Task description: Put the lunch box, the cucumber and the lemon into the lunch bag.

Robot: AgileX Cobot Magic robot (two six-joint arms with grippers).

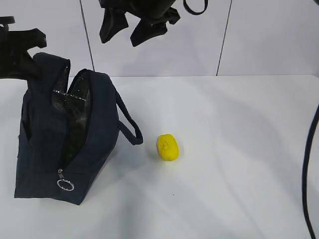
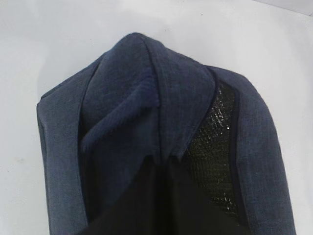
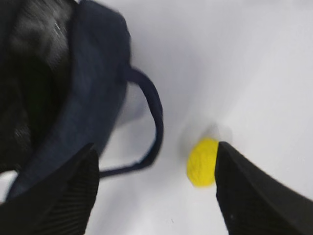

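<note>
Nearest sits the lunch bag, unzipped and gaping, soft cloth that sags. Just right of it on the white tabletop lies the lemon, 1 small firm fruit, light, likely to roll; take it across its middle. Behind, the left claw is clamped on the bag's rim. Farthest, the right claw hangs spread apart, empty.

- You have bright, even light on the white table; shadows are soft and pale.
- Your right wrist view is blurred, the lemon smeared.
- The other views are sharp.
</note>
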